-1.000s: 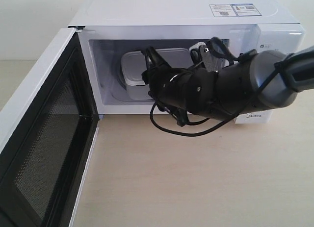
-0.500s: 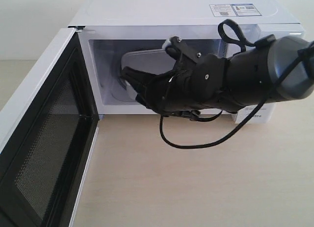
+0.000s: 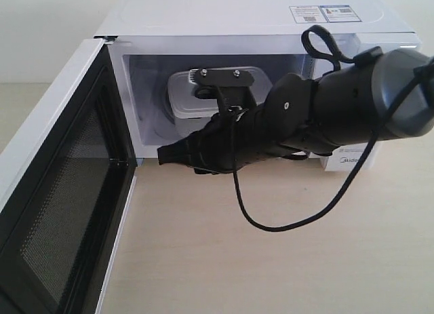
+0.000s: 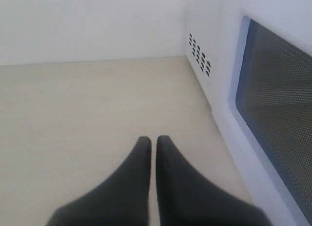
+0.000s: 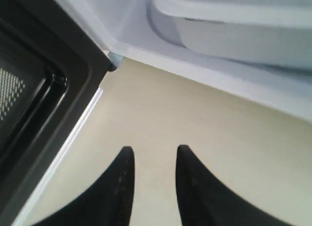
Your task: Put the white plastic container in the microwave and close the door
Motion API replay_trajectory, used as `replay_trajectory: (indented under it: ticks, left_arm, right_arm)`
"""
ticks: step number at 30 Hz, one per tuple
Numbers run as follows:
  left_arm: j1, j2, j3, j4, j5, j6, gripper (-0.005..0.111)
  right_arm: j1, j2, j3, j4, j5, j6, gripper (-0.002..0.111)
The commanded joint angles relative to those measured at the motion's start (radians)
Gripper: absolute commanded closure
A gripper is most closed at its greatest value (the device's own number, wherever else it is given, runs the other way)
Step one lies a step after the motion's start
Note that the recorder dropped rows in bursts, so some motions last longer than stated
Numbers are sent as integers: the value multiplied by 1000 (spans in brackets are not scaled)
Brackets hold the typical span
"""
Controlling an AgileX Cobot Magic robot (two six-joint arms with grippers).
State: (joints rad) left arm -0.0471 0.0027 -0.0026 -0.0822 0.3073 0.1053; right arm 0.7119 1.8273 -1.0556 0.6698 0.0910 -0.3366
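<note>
Now my right gripper [image 5: 155, 149] hangs open and empty, yet its slack cable [image 3: 271, 229] could catch as I swing the door [image 3: 61, 192] shut.

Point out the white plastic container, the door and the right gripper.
white plastic container [image 3: 182, 90], exterior view, on its lid
door [image 3: 68, 209], exterior view, on its mesh window
right gripper [image 5: 155, 150], right wrist view, midway between fingertips
</note>
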Motion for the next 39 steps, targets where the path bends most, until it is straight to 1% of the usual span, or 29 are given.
replay_trajectory:
  ticks: [1,2,4,6,7,14,22,29,39]
  left_arm:
    - [3,-3,3,-8,-2,-8,102]
    - [3,-3,3,-8,-2,-8,102]
    - [3,-3,3,-8,-2,-8,102]
    - [3,-3,3,-8,-2,-8,102]
    - [3,-3,3,-8,-2,-8,102]
    - [3,-3,3,-8,-2,-8,102]
    - [3,-3,3,-8,-2,-8,102]
    - [3,-3,3,-8,-2,-8,102]
    - [3,-3,3,-8,-2,-8,102]
  right_arm:
    - [-2,-14,-4,-6,-80,-116,81]
    - [-2,-11,-4,-2,-103,-109,82]
    - [-2,-4,-4,0,-148,-102,92]
    - [-2,2,-4,0,-176,-102,107]
    - [-2,8,-4,0,-187,-102,108]
    - [-2,60,-4,0,-232,-90,108]
    - [-4,87,-4,0,-424,-84,108]
    - [-4,141,-4,0,-481,-79,108]
    - [-4,167,-4,0,-668,-39,108]
